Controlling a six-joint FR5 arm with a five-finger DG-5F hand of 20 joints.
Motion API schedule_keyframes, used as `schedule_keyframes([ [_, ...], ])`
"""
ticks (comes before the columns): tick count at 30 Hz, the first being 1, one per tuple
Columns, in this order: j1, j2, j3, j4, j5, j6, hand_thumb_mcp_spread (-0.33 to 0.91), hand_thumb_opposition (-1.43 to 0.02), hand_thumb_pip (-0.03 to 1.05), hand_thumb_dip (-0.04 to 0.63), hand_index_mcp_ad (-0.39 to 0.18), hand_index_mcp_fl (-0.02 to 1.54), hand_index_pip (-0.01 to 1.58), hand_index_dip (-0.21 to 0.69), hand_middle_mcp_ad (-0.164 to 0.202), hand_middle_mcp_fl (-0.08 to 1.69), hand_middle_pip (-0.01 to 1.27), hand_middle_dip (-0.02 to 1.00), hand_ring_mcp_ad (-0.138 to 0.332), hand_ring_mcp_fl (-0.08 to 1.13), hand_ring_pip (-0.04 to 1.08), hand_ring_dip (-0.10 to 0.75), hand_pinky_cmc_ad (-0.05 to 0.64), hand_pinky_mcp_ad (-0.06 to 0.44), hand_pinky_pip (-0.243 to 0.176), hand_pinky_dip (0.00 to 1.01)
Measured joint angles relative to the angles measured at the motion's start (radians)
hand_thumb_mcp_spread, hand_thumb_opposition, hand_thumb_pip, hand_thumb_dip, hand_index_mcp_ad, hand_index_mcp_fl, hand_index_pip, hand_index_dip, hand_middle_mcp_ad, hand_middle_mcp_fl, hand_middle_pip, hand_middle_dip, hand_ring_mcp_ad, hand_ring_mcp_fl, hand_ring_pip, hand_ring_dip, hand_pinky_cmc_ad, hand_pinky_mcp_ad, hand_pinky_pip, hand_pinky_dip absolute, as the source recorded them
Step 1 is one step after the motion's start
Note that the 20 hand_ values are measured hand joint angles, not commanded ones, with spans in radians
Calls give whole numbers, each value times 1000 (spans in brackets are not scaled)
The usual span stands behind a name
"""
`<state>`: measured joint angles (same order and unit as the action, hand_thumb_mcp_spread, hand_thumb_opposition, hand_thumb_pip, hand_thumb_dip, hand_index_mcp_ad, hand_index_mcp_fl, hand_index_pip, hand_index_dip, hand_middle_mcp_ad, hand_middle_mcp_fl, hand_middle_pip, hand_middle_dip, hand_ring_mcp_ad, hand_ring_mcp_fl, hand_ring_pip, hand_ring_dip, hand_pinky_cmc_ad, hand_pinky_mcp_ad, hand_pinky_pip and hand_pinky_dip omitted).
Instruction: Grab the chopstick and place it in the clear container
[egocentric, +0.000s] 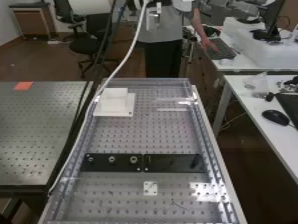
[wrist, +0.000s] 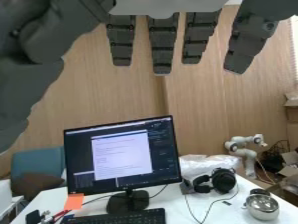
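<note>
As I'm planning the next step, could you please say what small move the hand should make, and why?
I would probably turn the hand toward the perforated bench before any grasp: its fingers are straight and empty, and the wrist view looks past them to a monitor on a white desk.

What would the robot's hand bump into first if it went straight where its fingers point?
Maybe the monitor on the white desk, or the wooden wall behind; nothing looks close ahead of the hand, but depth is unclear.
</note>
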<state>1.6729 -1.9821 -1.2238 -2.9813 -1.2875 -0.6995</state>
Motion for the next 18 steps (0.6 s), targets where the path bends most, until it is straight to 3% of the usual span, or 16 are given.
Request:
schedule_keyframes([
  [18, 9, -1, 1, -1, 13, -4, 101, -679, 417, -7, -136, 105, 89, 108, 87, 99, 145, 185, 119, 0, 113, 98, 377, 328, -79, 180],
])
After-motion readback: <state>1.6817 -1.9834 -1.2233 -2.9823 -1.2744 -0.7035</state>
